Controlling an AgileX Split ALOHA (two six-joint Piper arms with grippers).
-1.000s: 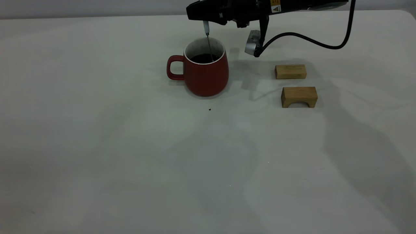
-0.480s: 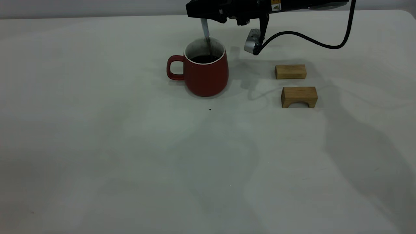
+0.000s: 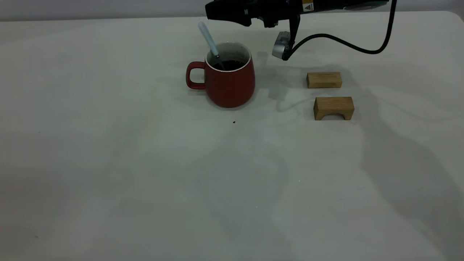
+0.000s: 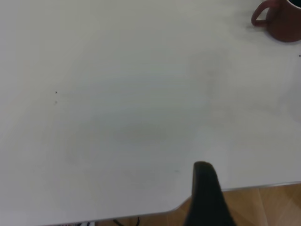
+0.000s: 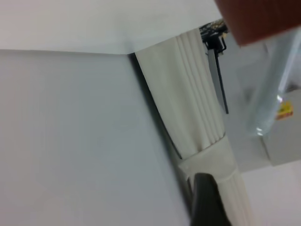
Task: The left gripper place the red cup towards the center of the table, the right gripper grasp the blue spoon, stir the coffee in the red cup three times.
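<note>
Spoon [image 3: 209, 36] is out of my right tool [image 3: 214, 11]. It stands free in the cup [image 3: 229, 85], bowl down in the coffee [image 3: 230, 65], neck resting on the rim, and the pale handle slants up toward 11 o'clock. The right tool hangs above the cup at 12 o'clock, clear of the handle and gripping nothing. It is open.

Against half a second ago: then the spoon hung near upright from the tool tip, dipped in the coffee. A second ago it was the same, straight down. The spoon has tipped over to the rim and the tool sits a touch higher. The cup has not shifted.

My reading: stirring looks finished and the spoon has been let go on purpose. I can't confirm three turns from this.

Cup sits toward 12 o'clock of the surface [image 3: 145, 163], handle at 9 o'clock. Two wooden blocks [image 3: 324, 79] lie well apart from it at 3 o'clock.

Left tool [image 4: 203, 172] is parked over the edge of the surface, far from the cup. It is open.
</note>
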